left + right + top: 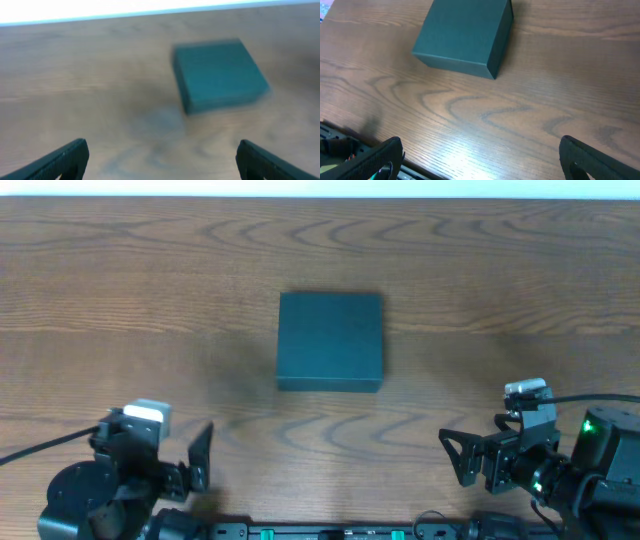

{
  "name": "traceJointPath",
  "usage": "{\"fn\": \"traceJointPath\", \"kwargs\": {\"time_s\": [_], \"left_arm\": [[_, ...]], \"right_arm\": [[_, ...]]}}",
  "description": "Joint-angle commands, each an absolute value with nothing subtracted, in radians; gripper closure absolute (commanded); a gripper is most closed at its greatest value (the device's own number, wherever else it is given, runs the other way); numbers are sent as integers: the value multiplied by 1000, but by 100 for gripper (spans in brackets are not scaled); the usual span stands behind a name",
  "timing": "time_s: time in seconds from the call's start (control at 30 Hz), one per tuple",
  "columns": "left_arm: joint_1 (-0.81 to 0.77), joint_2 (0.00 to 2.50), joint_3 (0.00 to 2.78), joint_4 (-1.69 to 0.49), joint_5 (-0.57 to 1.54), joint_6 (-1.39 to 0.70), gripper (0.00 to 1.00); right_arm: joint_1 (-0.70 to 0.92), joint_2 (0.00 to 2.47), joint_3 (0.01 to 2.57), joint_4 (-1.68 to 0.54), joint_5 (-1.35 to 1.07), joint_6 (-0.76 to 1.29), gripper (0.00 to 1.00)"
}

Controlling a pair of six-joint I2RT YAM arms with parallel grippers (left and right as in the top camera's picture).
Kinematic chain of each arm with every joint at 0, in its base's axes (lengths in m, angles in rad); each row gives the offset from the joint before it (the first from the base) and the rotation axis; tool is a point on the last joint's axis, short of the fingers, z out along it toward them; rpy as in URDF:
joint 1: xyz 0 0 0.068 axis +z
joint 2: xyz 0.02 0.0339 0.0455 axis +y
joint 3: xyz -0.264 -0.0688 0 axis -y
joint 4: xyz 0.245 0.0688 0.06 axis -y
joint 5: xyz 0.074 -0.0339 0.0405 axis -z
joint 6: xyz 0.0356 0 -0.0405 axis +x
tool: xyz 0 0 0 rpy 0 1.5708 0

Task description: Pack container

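Sitting closed mid-frame overhead, the container [330, 340] lies above and between left gripper [162, 167] and right gripper [485, 165], both spread wide, empty, roughly equally near it.

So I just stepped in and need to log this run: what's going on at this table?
Nothing is being handled right now. The dark teal container sits closed in the middle of the wooden table. The left gripper and the right gripper both hang open near the front edge, apart from it, holding nothing. Nothing to pack is in view.
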State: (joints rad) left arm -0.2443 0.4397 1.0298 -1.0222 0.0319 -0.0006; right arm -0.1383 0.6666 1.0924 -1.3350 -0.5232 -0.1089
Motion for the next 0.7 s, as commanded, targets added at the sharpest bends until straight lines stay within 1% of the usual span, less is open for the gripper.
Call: {"fn": "traceJointPath", "kwargs": {"time_s": [0.0, 0.27, 0.4, 0.47, 0.67], "left_arm": [[-167, 379, 907, -939, -57, -1, 5], [6, 174, 528, -677, -64, -81, 5], [67, 99, 392, -604, -73, -120, 5], [100, 57, 319, -567, -89, -173, 5], [143, 3, 206, -494, -86, -196, 5]], "right_arm": [[-131, 665, 1091, -1336, -527, -94, 1], [-131, 665, 1091, -1336, -527, -94, 1], [-131, 666, 1091, -1336, -527, -94, 1], [-131, 665, 1091, -1336, -527, -94, 1], [-131, 665, 1091, -1336, -527, -94, 1]]}}
